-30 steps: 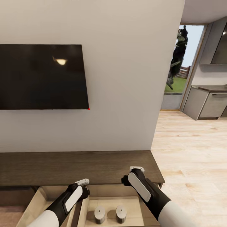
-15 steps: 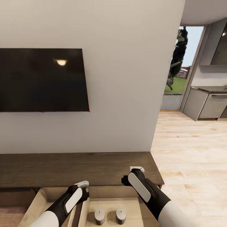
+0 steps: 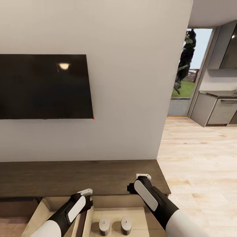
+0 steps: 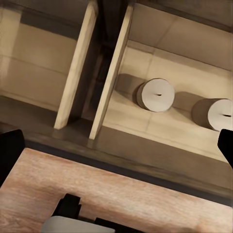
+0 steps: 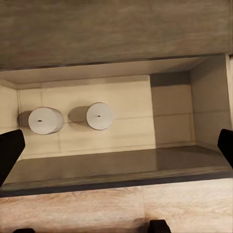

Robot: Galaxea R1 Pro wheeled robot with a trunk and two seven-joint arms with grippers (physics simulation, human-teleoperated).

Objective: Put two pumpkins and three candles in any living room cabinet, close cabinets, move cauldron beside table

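Note:
The cabinet (image 3: 82, 177) runs along the wall below me, with two pale wood drawers pulled open. Two candles (image 3: 104, 225) (image 3: 126, 224) stand upright side by side in the right drawer (image 5: 174, 111). The same candles appear in the right wrist view (image 5: 45, 120) (image 5: 100, 116) and in the left wrist view (image 4: 156, 94) (image 4: 218, 114). My left gripper (image 4: 116, 150) hangs open above the divide between the drawers. My right gripper (image 5: 116, 153) hangs open over the right drawer's front edge, holding nothing. The pumpkins and the cauldron are out of view.
A dark television (image 3: 44, 86) hangs on the white wall above the cabinet. To the right, light wood floor (image 3: 197, 158) leads to a kitchen with grey cupboards (image 3: 214, 110) and a glass door. The left drawer (image 4: 41, 53) shows a bare bottom.
The whole head picture has slid down a little, so the camera moved. Both arms and the two candles keep their places.

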